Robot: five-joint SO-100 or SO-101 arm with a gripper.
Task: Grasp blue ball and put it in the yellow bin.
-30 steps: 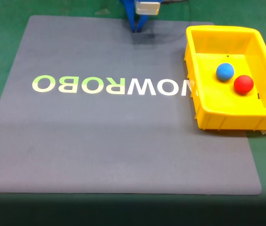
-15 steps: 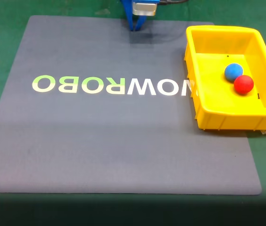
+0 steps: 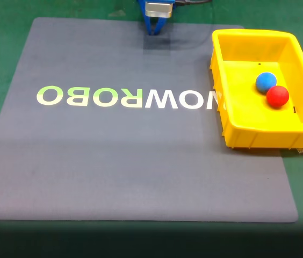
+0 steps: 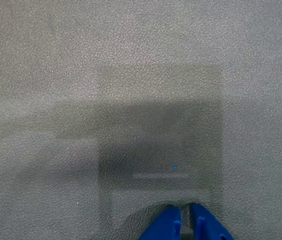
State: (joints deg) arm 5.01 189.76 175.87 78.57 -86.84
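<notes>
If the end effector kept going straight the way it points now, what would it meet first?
Most likely the bare grey mat. In the wrist view the end effector has its blue fingers almost together and aims at plain mat with nothing between, though the distance is hard to judge.

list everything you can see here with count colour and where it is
blue ball: one, bright blue, inside the yellow bin, touching the red ball
red ball: one, red, inside the bin, right of the blue ball in the fixed view
yellow bin: one, yellow, right edge of the mat
mat: one, grey, lettered ROBO in green and NOW in white, on the green table
gripper: one, blue fingers nearly together, empty, above the mat's far edge
</notes>
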